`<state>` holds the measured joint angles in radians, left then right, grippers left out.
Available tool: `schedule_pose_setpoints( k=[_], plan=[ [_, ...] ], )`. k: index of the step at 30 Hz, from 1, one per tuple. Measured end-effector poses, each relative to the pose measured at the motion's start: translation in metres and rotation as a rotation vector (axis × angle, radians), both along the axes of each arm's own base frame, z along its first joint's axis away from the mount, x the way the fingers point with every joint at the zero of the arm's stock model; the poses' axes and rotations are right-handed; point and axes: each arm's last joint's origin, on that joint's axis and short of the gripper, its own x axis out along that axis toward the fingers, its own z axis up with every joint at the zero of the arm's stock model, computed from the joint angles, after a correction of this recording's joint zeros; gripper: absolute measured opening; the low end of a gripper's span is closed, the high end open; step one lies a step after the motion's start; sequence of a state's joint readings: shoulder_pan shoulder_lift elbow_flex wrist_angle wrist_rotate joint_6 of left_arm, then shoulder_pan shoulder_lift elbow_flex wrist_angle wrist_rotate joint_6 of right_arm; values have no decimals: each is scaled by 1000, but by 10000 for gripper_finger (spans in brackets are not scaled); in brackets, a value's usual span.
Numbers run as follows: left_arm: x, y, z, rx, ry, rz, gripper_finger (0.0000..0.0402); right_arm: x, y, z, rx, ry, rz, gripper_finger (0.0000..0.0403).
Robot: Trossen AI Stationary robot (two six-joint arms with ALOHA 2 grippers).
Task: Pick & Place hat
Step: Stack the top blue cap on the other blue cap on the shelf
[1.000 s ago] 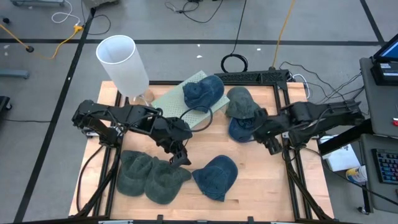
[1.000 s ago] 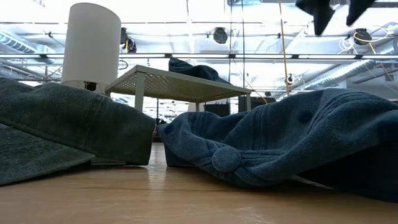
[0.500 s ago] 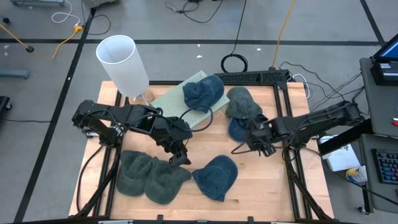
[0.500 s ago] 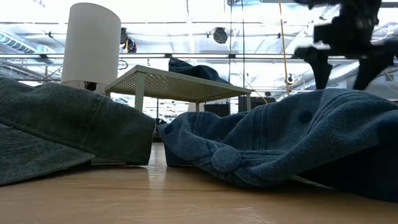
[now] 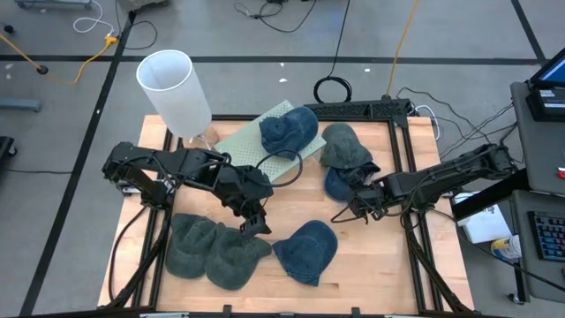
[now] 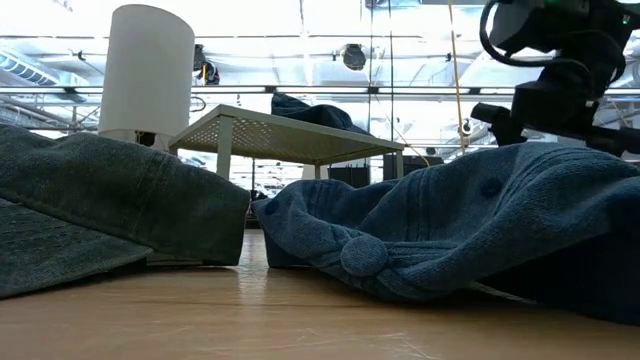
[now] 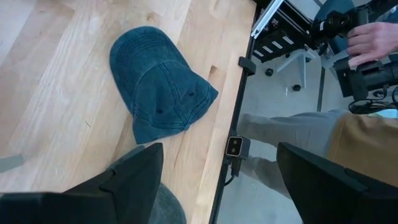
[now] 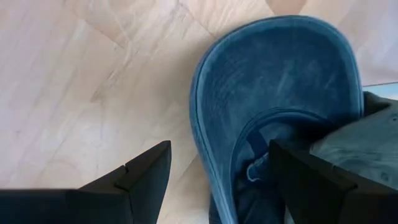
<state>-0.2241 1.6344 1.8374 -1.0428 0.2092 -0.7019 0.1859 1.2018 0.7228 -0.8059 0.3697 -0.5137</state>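
A dark blue hat [image 5: 340, 184] [image 8: 280, 81] lies at the table's right, partly under a grey-green hat [image 5: 341, 145]. My right gripper [image 5: 346, 210] [image 8: 219, 146] hangs open low over the blue hat's brim, one finger above bare wood and the other above the hat. Another blue hat [image 5: 307, 250] [image 7: 158, 87] lies near the front edge. My left gripper [image 5: 256, 224] [image 7: 217, 149] stands open above the table to its left. A third blue hat [image 5: 288, 131] rests on the green stand [image 5: 252, 150]. Two grey-green hats [image 5: 212, 249] lie at the front left.
A tall white cylinder [image 5: 172, 87] stands at the far left corner beside the green perforated stand. Black frame rails [image 5: 415, 247] border the table. Beyond the right edge, the left wrist view shows a person's hand [image 7: 373, 37] and leg [image 7: 292, 134]. Bare wood [image 5: 291, 203] lies mid-table.
My right gripper has come down from high above the table's right side to just over the dark blue hat's brim, rolling and tipping steeper as it sank. Its fingers have stayed open. The hats have not moved.
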Motion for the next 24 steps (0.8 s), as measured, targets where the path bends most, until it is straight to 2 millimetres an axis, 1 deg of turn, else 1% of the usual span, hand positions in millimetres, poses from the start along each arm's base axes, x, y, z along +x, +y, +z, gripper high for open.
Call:
schedule_pose_setpoints(
  k=[5,12,17,22,24],
  plan=[
    [0,0,0,0,0,0,308,-1,-4,-6,1,-8,-18,232],
    [0,0,0,-1,0,0,299,-3,-10,-13,4,-9,-45,168],
    [0,0,0,-2,1,3,308,-4,-10,-18,-1,-3,-27,107],
    [0,0,0,-6,4,7,310,-4,-9,-18,2,-11,-30,20],
    [0,0,0,-9,5,5,307,-4,-9,-18,7,-16,-48,11]
  ],
)
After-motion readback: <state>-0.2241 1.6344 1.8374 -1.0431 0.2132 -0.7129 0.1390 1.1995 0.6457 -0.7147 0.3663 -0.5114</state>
